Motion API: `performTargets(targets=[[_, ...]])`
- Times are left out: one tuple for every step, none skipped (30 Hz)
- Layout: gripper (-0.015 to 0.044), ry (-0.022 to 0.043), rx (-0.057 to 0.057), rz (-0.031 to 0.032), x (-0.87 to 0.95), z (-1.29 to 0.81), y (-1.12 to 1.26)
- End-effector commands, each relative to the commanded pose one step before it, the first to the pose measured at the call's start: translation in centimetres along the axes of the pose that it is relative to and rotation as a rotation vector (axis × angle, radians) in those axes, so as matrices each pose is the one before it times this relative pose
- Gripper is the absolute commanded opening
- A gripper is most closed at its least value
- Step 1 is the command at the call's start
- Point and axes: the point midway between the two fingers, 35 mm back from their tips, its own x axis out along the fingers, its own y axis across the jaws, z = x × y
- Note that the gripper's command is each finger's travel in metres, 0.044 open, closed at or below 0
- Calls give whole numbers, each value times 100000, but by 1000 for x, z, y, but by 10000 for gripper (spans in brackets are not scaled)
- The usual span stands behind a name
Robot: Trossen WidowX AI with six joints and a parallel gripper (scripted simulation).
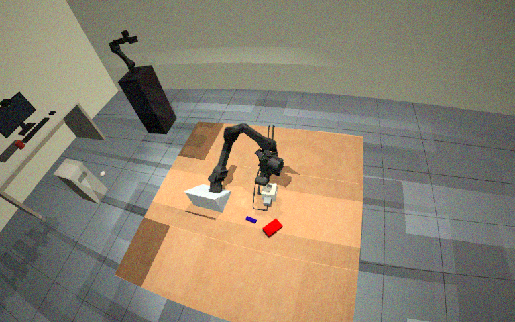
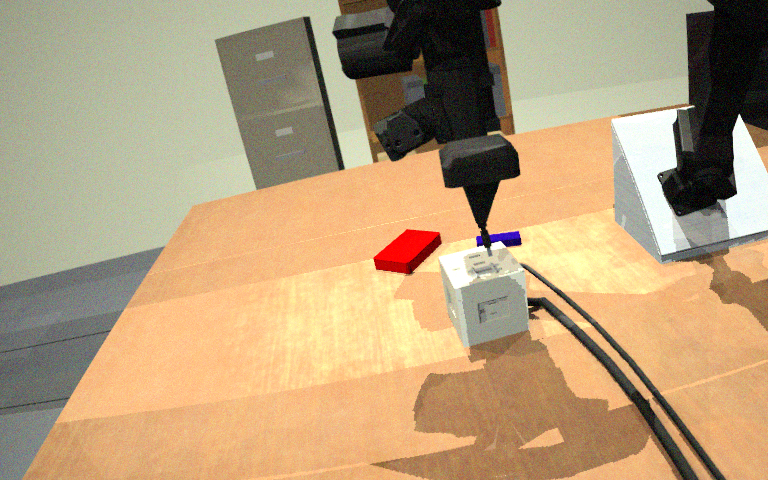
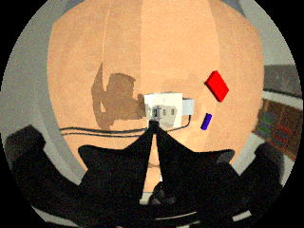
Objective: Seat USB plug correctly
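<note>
The white power cube [image 1: 269, 191] [image 2: 498, 309] [image 3: 177, 102] stands on the table with slots on its top face. My gripper [image 2: 484, 229] [image 3: 154, 129] points down over the cube and is shut on the small dark USB plug [image 2: 487, 241]. The plug's pale metal end points down at the cube's top, near its back edge in the exterior view. I cannot tell whether that end is in the socket or just above it, nor which way round it is. The fingers hide most of the plug in the wrist view.
A red block [image 1: 272, 227] [image 2: 406, 251] [image 3: 218, 86] and a small blue block [image 1: 251, 219] [image 2: 505, 238] [image 3: 206, 122] lie near the cube. A pale adapter [image 1: 267, 201] [image 3: 188, 106] is at its side. Black cables [image 2: 617, 373] [image 3: 102, 133] run from the cube across the table.
</note>
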Motion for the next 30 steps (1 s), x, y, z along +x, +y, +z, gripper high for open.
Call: performTargets(targets=[[0, -107, 8382, -97, 4, 12, -18], [0, 0, 2618, 0, 0, 0, 0], [0, 0, 2618, 0, 0, 0, 0], [0, 0, 2618, 0, 0, 0, 0], [0, 0, 2618, 0, 0, 0, 0], [0, 0, 2618, 0, 0, 0, 0], [0, 0, 2618, 0, 0, 0, 0], [0, 0, 2618, 0, 0, 0, 0], [0, 0, 2618, 0, 0, 0, 0], [0, 0, 2618, 0, 0, 0, 0], [0, 0, 2618, 0, 0, 0, 0], [0, 0, 2618, 0, 0, 0, 0], [0, 0, 2618, 0, 0, 0, 0], [0, 0, 2618, 0, 0, 0, 0], [0, 0, 2618, 0, 0, 0, 0], [0, 0, 2618, 0, 0, 0, 0], [0, 0, 2618, 0, 0, 0, 0], [0, 0, 2618, 0, 0, 0, 0], [0, 0, 2618, 0, 0, 0, 0], [0, 0, 2618, 0, 0, 0, 0], [0, 0, 2618, 0, 0, 0, 0], [0, 0, 2618, 0, 0, 0, 0], [0, 0, 2618, 0, 0, 0, 0], [0, 0, 2618, 0, 0, 0, 0], [0, 0, 2618, 0, 0, 0, 0], [0, 0, 2618, 0, 0, 0, 0], [0, 0, 2618, 0, 0, 0, 0], [0, 0, 2618, 0, 0, 0, 0], [0, 0, 2618, 0, 0, 0, 0], [0, 0, 2618, 0, 0, 0, 0]])
